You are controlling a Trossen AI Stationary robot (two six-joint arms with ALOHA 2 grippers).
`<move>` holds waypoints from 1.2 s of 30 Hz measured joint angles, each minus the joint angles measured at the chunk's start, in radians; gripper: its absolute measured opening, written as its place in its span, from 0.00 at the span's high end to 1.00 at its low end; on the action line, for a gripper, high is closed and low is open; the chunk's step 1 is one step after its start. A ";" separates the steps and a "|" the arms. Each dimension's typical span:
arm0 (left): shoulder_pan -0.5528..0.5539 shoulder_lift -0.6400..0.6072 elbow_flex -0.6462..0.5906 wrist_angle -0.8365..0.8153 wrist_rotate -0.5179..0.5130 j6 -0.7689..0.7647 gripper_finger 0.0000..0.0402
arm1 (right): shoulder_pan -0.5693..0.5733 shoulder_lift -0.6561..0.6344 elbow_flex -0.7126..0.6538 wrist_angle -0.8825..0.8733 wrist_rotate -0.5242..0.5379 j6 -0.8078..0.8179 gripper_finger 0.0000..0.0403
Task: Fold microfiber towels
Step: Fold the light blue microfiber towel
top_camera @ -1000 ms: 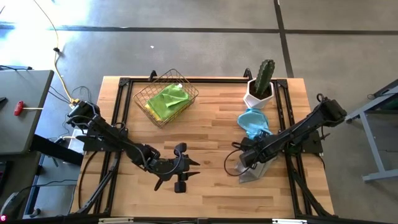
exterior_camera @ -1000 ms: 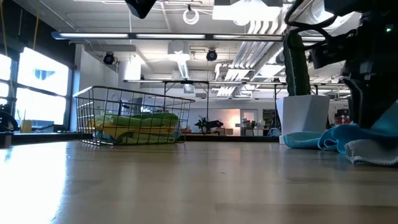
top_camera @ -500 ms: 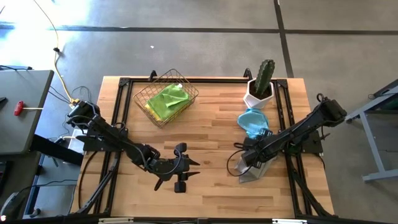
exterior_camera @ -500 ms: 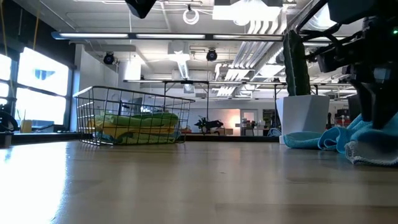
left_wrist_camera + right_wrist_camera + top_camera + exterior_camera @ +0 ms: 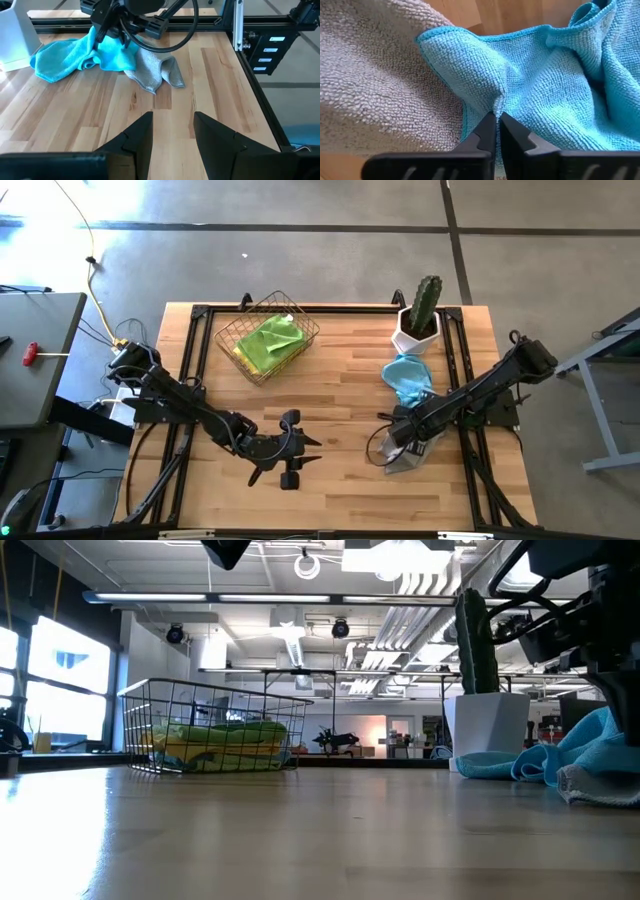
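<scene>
Grey concrete floor [image 5: 330,255] surrounds the wooden table [image 5: 340,380]; ceiling lights [image 5: 310,562] and a bright window [image 5: 60,680] beyond.

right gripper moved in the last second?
Yes. In the high view the right gripper is at about the same spot beside the cactus pot, but its fingers have shut, pinching the blue towel.

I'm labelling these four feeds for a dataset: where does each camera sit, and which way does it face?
High view: overhead, looking straight down at the wooden table; both dark arms show.
Low view: table height, facing the room; wire basket, right arm above.
Left wrist: looks past open left gripper across the table.
Right wrist: right gripper shut on light blue microfiber towel.
Shared by all four: that towel beside the grey microfiber towel.
</scene>
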 joint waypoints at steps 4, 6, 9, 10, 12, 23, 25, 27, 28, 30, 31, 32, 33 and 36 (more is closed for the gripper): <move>0.000 0.000 0.000 -0.008 0.000 0.000 0.67 | -0.005 0.000 0.019 -0.006 0.004 -0.001 0.99; 0.000 0.000 0.000 -0.009 0.000 0.000 0.67 | -0.013 0.000 0.057 -0.005 0.007 -0.010 0.99; 0.000 0.000 0.000 -0.030 0.000 0.001 0.67 | -0.022 0.000 0.151 -0.006 0.049 -0.059 0.99; 0.000 0.000 0.000 -0.036 0.000 0.001 0.67 | -0.024 0.000 0.190 -0.004 0.074 -0.078 1.00; 0.000 0.000 0.000 -0.039 0.000 0.018 0.67 | -0.028 0.000 0.267 -0.002 0.129 -0.112 1.00; 0.000 0.000 0.000 -0.044 -0.048 0.378 0.67 | -0.044 -0.001 0.441 0.214 0.191 -0.164 1.00; 0.000 0.000 0.000 -0.039 -0.111 0.489 0.67 | -0.044 -0.001 0.441 0.262 0.172 -0.176 1.00; 0.000 0.000 0.000 -0.021 -0.155 0.608 0.67 | -0.044 -0.001 0.441 0.311 0.169 -0.176 1.00; 0.000 0.000 0.000 -0.013 -0.159 0.672 0.66 | -0.048 -0.001 0.441 0.333 0.169 -0.174 1.00; 0.000 0.000 0.000 -0.009 -0.158 0.788 0.64 | -0.057 -0.001 0.441 0.377 0.164 -0.161 1.00; 0.000 0.000 0.000 -0.007 -0.158 0.838 0.64 | -0.061 -0.001 0.441 0.402 0.156 -0.159 1.00; 0.000 0.000 0.000 0.000 -0.159 0.880 0.63 | -0.066 -0.001 0.441 0.424 0.145 -0.158 1.00; 0.000 0.000 0.000 0.009 -0.163 0.911 0.62 | -0.070 -0.001 0.441 0.445 0.133 -0.160 1.00; 0.002 0.000 0.000 0.049 -0.188 0.935 0.60 | -0.081 -0.001 0.441 0.482 0.127 -0.160 1.00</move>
